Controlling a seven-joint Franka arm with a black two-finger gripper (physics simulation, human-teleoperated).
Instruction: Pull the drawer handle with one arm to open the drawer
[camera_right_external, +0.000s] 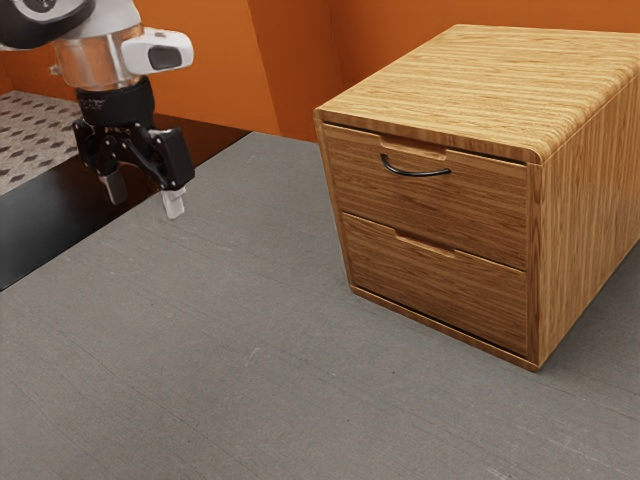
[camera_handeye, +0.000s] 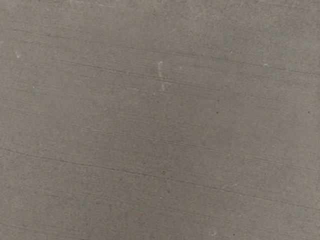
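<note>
1. At the exterior view's left, the black two-finger gripper (camera_right_external: 143, 197) hangs over the grey textured tabletop (camera_right_external: 230, 340), fingers spread and empty, ready to approach (the wrist camera looks straight down on it).
2. Well apart, rightward, the light wooden two-drawer cabinet (camera_right_external: 560, 110) faces the arm.
3. The thin black curved handle (camera_right_external: 415, 171) sits on the upper drawer front (camera_right_external: 440, 205), flush and unopened.

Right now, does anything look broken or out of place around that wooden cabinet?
Nothing damaged or spilled. The cabinet stands upright, both drawers shut. One oddity: only the top drawer carries a black handle; the lower drawer shows just a recess. The claw hangs open, apart from it.
</note>
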